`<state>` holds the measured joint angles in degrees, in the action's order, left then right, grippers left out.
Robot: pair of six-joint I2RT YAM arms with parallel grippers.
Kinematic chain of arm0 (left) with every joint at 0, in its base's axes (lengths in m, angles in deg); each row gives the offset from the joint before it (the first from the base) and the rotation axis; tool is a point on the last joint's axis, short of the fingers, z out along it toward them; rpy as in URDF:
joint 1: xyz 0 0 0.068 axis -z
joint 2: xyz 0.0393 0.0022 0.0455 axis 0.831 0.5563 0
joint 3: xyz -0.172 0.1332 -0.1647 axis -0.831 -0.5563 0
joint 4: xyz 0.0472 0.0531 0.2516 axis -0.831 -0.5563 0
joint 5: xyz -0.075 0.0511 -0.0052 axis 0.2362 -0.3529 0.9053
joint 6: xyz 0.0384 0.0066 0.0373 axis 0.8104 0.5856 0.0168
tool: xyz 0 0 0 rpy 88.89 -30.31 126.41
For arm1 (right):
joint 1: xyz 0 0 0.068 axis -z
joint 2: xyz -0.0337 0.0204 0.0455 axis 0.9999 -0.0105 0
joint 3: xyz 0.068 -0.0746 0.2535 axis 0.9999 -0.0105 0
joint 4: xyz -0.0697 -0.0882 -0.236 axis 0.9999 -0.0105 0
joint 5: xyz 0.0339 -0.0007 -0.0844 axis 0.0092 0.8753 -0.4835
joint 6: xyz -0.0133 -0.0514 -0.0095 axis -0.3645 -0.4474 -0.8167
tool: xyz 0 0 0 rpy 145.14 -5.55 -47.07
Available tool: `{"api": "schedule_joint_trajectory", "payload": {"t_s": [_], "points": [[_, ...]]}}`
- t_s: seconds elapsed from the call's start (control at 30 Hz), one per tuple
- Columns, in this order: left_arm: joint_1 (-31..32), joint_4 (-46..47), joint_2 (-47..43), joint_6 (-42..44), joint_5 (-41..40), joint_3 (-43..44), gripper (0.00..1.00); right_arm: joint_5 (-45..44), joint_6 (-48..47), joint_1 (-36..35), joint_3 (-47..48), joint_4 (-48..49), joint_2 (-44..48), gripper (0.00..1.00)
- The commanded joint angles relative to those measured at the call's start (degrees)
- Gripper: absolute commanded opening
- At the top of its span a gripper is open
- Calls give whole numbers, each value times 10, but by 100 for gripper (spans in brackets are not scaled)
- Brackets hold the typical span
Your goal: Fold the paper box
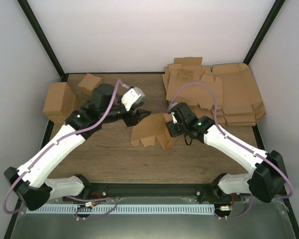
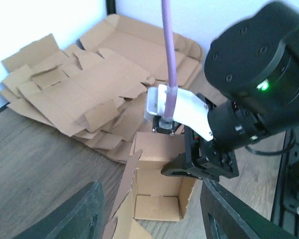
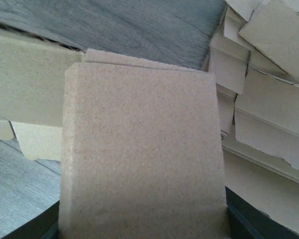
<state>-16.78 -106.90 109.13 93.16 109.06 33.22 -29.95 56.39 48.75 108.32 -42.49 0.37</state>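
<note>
While the half-raised paper box (image 1: pixel 150 132) lies centrally on the table (image 1: pixel 109 152), the left gripper (image 1: pixel 139 116) moves at its left, jaws apart, and the right gripper (image 1: pixel 172 123) straddles its right flap, grip unclear; folding that flap inward seems next.

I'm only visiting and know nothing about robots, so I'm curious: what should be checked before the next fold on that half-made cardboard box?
1. Paper box standing with its opening upward: no; it lies on its side.
2. Left gripper open, nothing held in it: ok.
3. Right gripper firmly clamped on the box's flap: cannot tell.
4. Flap centred in the right wrist view: ok.
5. The two grippers apart from each other: ok.
6. Stack of flat sheets clear of the box: cannot tell; their edges look very close.
</note>
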Motion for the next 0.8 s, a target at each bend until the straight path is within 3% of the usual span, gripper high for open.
{"api": "schedule_joint_trajectory", "payload": {"t_s": [0.0,0.13,0.37,0.77], "points": [[-1,-3,-41,-65,-59,-11,58,-31,26,-4,-7,4,11,56],[-1,33,-93,-103,-114,-112,68,-32,31,-4,-20,11,19,55],[-8,104,-121,-130,-167,-261,72,-19,27,-4,-27,16,27,55],[-18,203,-31,-113,-194,-305,70,0,27,-4,-36,22,35,55]]}}
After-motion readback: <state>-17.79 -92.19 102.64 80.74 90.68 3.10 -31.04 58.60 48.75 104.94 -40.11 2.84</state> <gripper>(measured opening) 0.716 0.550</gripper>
